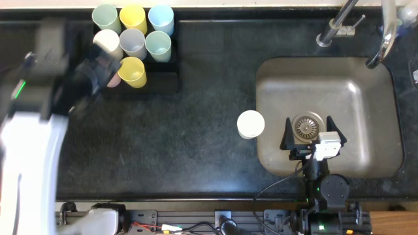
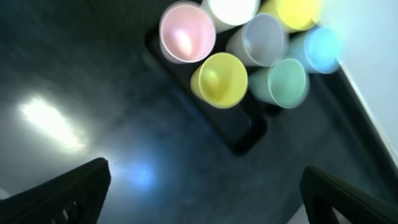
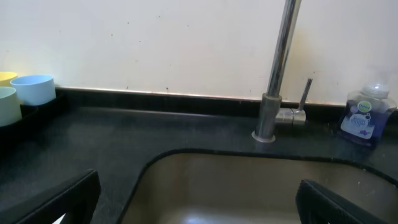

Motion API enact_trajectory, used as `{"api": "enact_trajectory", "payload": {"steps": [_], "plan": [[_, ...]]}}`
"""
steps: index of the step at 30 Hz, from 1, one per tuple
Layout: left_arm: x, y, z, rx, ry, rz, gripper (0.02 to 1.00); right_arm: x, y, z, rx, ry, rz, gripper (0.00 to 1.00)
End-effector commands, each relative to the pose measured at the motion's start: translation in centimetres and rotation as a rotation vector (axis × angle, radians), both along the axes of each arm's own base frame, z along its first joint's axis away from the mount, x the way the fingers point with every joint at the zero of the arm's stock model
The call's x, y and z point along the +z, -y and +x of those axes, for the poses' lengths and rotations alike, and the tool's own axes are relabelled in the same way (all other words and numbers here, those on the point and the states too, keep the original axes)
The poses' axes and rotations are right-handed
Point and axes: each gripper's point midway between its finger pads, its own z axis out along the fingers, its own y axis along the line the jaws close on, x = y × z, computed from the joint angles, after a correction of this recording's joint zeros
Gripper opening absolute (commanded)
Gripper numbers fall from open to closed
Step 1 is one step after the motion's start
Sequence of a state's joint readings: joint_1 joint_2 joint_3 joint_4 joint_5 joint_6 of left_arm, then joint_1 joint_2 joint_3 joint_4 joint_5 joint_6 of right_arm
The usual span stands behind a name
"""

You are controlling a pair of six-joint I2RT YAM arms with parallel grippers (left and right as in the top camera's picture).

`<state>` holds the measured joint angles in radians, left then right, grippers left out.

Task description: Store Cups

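Dark counter, white cup [image 1: 251, 124] near, L of R claw [image 1: 308, 123]

The counter [image 1: 196, 150] between tray [image 1: 166, 81] and sink [image 1: 366, 91] lies open from the near edge to the far wall. Cups [image 1: 133, 40] crowd the tray at far left, packed close, with the left arm [image 1: 59, 78] over its near-left side. A white cup [image 1: 251, 124] stands at the sink's left rim. The faucet [image 1: 339, 23] rises behind the basin.
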<state>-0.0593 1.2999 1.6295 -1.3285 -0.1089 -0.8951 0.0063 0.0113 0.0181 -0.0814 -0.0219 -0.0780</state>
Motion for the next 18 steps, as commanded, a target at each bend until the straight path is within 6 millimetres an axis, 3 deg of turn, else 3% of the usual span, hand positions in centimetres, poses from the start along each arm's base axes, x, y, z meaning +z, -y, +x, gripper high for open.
{"api": "enact_trajectory", "payload": {"steps": [1, 4, 8, 11, 14, 16, 18], "plan": [[-0.4, -1.0, -6.6, -0.354, 0.011, 0.287, 0.998, -0.4, 0.1, 0.0, -0.003, -0.001, 0.008, 0.998], [-3.7, -1.6, -7.4, -0.474, 0.088, 0.437, 0.998, -0.4, 0.1, 0.0, -0.003, -0.001, 0.008, 0.998], [-6.7, -0.2, -4.4, -0.603, 0.418, 0.622, 0.998, -0.4, 0.1, 0.0, -0.003, -0.001, 0.008, 0.998], [-5.6, 1.7, -2.7, -0.609, 0.792, 0.723, 0.998, -0.4, 0.1, 0.0, -0.003, -0.001, 0.008, 0.998], [-3.0, 2.6, -3.8, -0.554, 1.085, 0.786, 0.998, -0.4, 0.1, 0.0, -0.003, -0.001, 0.008, 0.998], [-2.3, 2.6, -4.8, -0.527, 1.16, 0.808, 0.998, -0.4, 0.1, 0.0, -0.003, -0.001, 0.008, 0.996], [-3.0, 2.5, -5.5, -0.525, 1.154, 0.808, 0.998, -0.4, 0.1, 0.0, -0.003, -0.001, 0.008, 0.998]]}}
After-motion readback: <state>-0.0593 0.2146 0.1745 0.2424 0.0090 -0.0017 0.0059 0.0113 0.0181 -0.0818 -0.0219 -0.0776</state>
